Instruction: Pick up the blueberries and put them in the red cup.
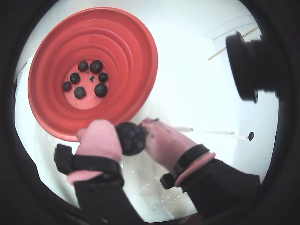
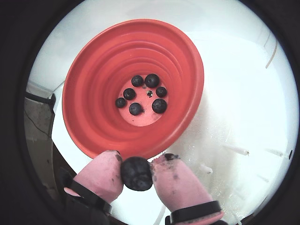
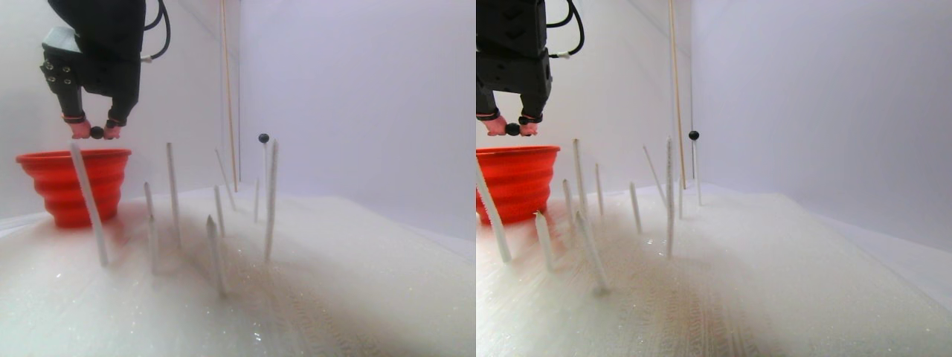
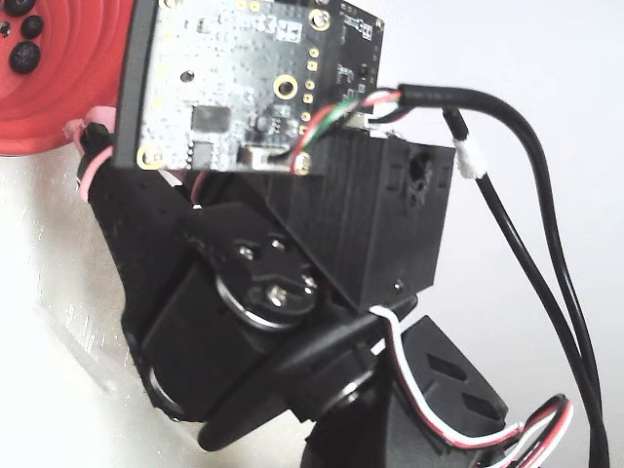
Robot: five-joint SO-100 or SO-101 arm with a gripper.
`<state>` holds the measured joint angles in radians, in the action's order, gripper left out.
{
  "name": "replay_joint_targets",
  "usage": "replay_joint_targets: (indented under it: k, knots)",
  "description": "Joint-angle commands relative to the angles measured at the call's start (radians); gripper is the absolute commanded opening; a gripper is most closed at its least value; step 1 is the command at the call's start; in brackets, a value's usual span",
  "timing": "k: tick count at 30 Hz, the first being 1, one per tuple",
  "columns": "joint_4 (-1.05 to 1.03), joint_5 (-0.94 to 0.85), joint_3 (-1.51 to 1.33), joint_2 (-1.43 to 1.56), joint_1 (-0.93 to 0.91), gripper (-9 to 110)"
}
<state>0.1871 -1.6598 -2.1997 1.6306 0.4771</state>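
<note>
The pink-padded gripper (image 2: 136, 172), clamped on a small dark matte blueberry (image 2: 136, 173), hangs just outside the ringed red plastic cup's (image 2: 93, 75) six-o'clock rim; the opening lies toward twelve o'clock.

Gripper (image 2: 137, 174): two stubby fingers (image 1: 101, 140) in pink rubbery sleeves, each cinched by a black band with a pink rim, on matte black printed links. Arm body (image 4: 292, 292) is black printed plastic with layer lines, round silver servo horn (image 4: 265, 283) with cross-head screws; bare circuit board (image 4: 234, 78) at 12 o'clock with gold corner holes and white markings. Red/green/white leads plug into the board's lower edge, two black cables (image 4: 546, 292) run down at 3 o'clock, red-white-black servo wire at 5.
</note>
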Motion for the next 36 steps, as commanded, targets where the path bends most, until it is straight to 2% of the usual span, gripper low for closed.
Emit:
replay_joint_targets:
  k: [1, 21, 36]
  knots:
    - [0.037, 0.011, 0.117, -0.006, 0.031, 11]
    - [0.087, 0.005, 0.296, -0.161, 0.057, 12]
    - [0.110, -0.002, 0.229, -0.109, 0.043, 17]
